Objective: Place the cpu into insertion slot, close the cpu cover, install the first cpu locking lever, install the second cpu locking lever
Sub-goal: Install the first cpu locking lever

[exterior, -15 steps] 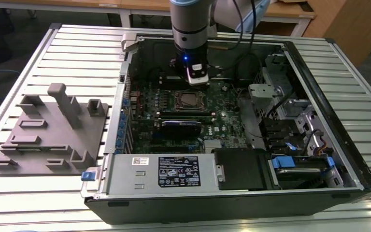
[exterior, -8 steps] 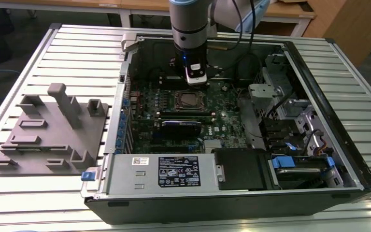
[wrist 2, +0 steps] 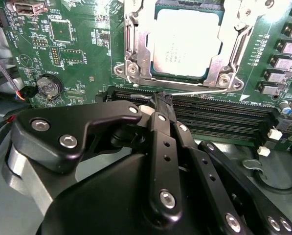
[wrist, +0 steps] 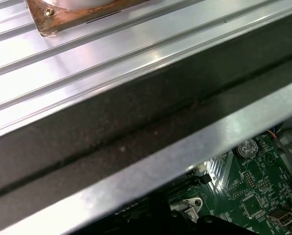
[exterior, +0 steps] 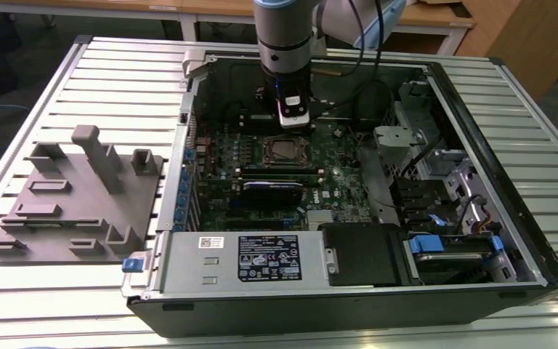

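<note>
cpu (wrist 2: 185,41): silver-grey top, seated flat in the insertion slot (wrist 2: 136,54) on the green board (wrist 2: 77,54), second wrist view.
cpu cover (wrist 2: 232,58): silvery frame lying around the chip, down over the socket edges.
lever: thin wire rod (wrist 2: 199,91) running along the socket edge nearest the gripper.
gripper (wrist 2: 161,98): black fingers pinched together, tips right at the wire rod; whether they grip it, cannot tell.
exterior view: arm (exterior: 284,36) reaching down inside the open computer case (exterior: 211,262), gripper (exterior: 293,120) just beside the socket (exterior: 284,150).
table: grey fixture block (exterior: 75,196) on slatted table (exterior: 27,305), exterior view's left of case.
</note>
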Robot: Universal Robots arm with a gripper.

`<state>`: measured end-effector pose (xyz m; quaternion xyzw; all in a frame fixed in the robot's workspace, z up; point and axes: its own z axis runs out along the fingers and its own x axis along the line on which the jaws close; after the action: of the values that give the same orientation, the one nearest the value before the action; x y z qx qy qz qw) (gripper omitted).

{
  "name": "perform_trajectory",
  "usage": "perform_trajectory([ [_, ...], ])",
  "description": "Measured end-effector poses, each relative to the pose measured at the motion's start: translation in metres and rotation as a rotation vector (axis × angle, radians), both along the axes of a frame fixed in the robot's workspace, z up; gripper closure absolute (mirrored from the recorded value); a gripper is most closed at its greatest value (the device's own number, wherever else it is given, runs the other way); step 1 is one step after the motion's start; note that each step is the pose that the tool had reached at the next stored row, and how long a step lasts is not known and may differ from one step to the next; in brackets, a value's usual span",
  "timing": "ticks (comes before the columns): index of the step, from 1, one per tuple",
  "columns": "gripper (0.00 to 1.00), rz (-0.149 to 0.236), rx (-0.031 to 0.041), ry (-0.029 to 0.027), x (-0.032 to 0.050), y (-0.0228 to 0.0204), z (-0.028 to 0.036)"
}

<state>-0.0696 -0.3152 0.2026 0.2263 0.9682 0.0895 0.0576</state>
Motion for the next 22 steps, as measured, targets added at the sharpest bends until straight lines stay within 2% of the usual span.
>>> perform_trajectory([
  [22,0.9,-0.001,-0.0016,-0.0018,-0.0002,0.0001,-0.0019],
])
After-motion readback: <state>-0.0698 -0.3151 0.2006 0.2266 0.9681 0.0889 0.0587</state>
